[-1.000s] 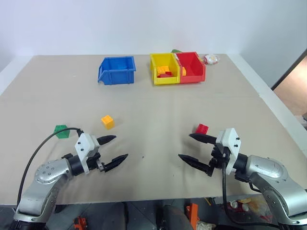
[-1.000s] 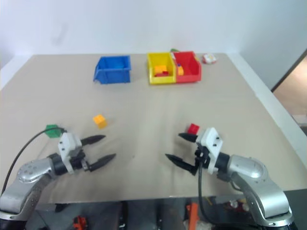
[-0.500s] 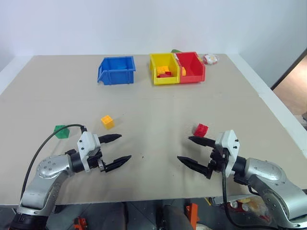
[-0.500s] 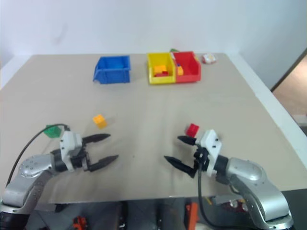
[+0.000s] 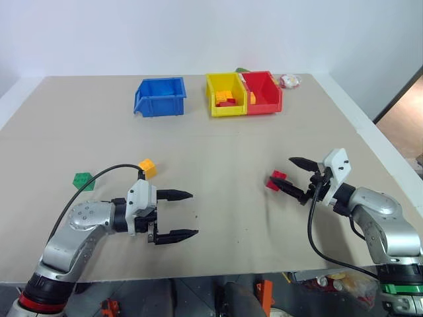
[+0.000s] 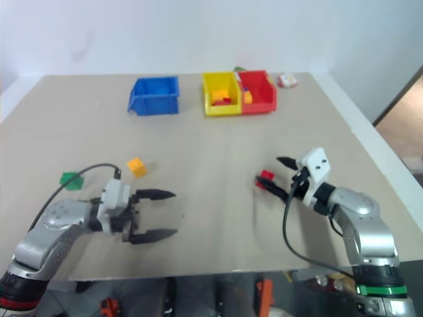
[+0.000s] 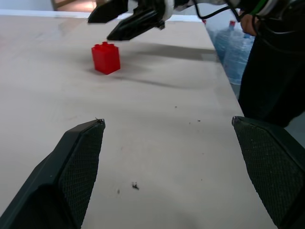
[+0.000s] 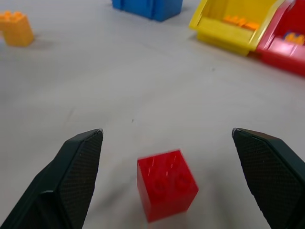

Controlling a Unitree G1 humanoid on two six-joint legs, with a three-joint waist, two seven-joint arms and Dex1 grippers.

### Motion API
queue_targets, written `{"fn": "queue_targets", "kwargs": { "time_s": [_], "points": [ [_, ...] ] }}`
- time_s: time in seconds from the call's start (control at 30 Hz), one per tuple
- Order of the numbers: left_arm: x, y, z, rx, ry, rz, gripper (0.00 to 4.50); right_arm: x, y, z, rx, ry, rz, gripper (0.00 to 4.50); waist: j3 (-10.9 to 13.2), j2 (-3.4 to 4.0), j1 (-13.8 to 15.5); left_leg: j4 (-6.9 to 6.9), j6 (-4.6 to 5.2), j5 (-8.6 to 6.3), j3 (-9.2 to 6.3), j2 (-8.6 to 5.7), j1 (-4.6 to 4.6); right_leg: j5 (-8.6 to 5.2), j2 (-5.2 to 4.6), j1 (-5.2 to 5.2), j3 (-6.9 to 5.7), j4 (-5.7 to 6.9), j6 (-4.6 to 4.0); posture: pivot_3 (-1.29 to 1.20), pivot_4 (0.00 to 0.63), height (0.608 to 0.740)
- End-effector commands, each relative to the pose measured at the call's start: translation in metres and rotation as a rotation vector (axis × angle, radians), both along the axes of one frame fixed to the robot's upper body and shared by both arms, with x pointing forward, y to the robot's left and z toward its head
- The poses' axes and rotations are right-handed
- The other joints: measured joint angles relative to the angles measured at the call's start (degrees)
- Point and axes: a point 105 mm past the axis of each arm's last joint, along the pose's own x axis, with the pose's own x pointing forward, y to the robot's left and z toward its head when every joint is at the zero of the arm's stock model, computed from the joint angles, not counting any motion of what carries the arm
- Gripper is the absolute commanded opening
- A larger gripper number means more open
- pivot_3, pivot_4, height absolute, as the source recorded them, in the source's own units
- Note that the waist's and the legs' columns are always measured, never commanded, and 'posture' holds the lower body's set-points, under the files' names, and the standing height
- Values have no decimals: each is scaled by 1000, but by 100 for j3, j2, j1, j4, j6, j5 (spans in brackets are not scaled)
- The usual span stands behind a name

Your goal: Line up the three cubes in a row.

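Right fingers [image 5: 293, 176] spread apart, red cube [image 5: 275, 179] at their 9 o'clock on the worktop [image 5: 218, 152]. Left fingers [image 5: 182, 214] apart too, empty, orange cube [image 5: 147, 168] at 11 o'clock.

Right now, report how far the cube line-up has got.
Done: nothing yet. The green cube, orange-yellow cube and red cube sit scattered on the table, not in a row. In hand: the right gripper is open and lined up on the red cube, which lies ahead between its fingers, not gripped. The left gripper is open and empty. Left: moving all three into line.
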Motion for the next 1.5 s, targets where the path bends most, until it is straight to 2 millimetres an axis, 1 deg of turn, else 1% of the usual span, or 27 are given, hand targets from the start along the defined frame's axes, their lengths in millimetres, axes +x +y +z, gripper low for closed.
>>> {"fn": "queue_targets", "kwargs": {
  "time_s": [0.03,0.23,0.33,0.43,0.47,0.5,0.57,0.63,0.67,0.7,0.73,0.77,0.9,0.93,1.03,1.1,1.17,1.27,1.33,1.43,1.5],
  "points": [
    [0,1,4,6,-7,-17,4421,4,-3,5,-25,-12,42,4500,0,0,-1,-1,0,0,0,0,1,-1,0,0,-1,1,0,0,150,740],
    [2,2,4,6,-16,8,4421,14,-4,-2,-43,4,75,4500,0,0,-1,1,1,1,1,0,4,3,-1,1,0,3,0,0,150,740],
    [9,5,6,-9,-41,72,4421,19,-3,-6,-38,17,77,4500,0,0,-2,3,0,1,0,0,4,5,-2,1,2,3,5,0,150,740],
    [11,6,6,-6,-57,93,4421,22,-3,-11,-29,41,81,4500,0,0,-1,4,0,1,1,0,3,6,-2,0,7,3,6,0,150,740],
    [10,6,5,0,-66,94,4500,22,-3,-13,-14,50,81,3989,0,0,-1,4,0,1,2,0,3,6,-2,0,11,3,7,0,150,740],
    [10,6,5,4,-71,97,4500,22,-3,-14,3,55,75,3780,0,0,0,4,0,0,4,0,4,6,-2,0,11,3,6,0,150,740],
    [10,6,4,4,-73,101,4500,24,-3,-16,23,66,61,3086,0,0,1,3,0,0,5,0,3,6,-1,0,11,3,6,0,150,740],
    [9,6,5,2,-74,105,4500,22,-3,-23,-31,64,74,2418,0,1,1,4,0,0,5,1,4,6,-1,0,11,4,6,0,150,740],
    [9,6,5,3,-74,106,4500,23,-4,-24,-23,70,71,2065,0,1,1,3,0,1,6,0,4,6,-2,1,11,4,6,0,150,740],
    [9,6,5,3,-74,108,4500,23,-4,-24,-22,66,70,1634,0,0,1,4,0,1,6,0,5,6,-2,1,12,4,6,0,150,740],
    [9,6,5,4,-74,110,4500,24,-3,-22,-13,64,68,1347,0,1,1,4,0,1,5,0,5,7,-2,0,14,4,6,0,150,740],
    [10,7,5,6,-76,114,4500,25,-3,-21,-8,61,68,1249,0,1,1,4,0,1,5,0,6,8,-2,0,15,4,6,0,150,740],
    [12,8,5,0,-74,136,4500,25,0,-15,-28,32,80,1252,0,1,1,5,1,1,6,0,6,9,-2,0,17,4,6,0,150,740],
    [14,10,5,-7,-73,159,4500,25,3,-11,-37,21,98,1252,0,1,1,5,0,1,5,0,6,9,-2,0,18,4,6,0,150,740],
    [19,17,4,-33,-61,239,4500,24,23,14,-44,-26,198,1252,1,2,-26,5,0,0,8,2,9,10,0,-5,29,7,8,0,150,740],
    [18,21,1,-38,-54,276,4500,22,43,30,-53,-39,294,1252,2,3,-54,5,0,0,10,3,11,11,2,-6,33,12,8,0,150,740],
    [18,26,-4,-36,-53,327,4500,18,66,38,-86,-39,405,1252,2,3,-75,4,0,0,16,6,15,11,3,-10,40,18,8,0,150,740],
    [18,33,-9,-40,-53,388,4500,12,97,39,-114,-11,551,1252,1,1,-79,4,0,0,14,14,15,10,5,-9,35,18,6,0,150,740],
    [17,35,-10,-44,-50,411,4500,8,111,32,-147,9,626,1252,0,0,-74,4,-1,0,12,16,14,9,4,-9,31,17,2,0,150,740],
    [16,40,-11,-43,-48,434,4500,2,125,18,-199,28,710,1252,1,1,-59,4,-1,0,13,14,11,8,-1,-10,29,17,1,0,150,740],
    [14,43,-10,-42,-48,440,4500,1,131,13,-205,31,740,1252,1,1,-50,4,-1,-1,19,12,8,8,-6,-13,34,16,2,0,150,740]
  ]
}}
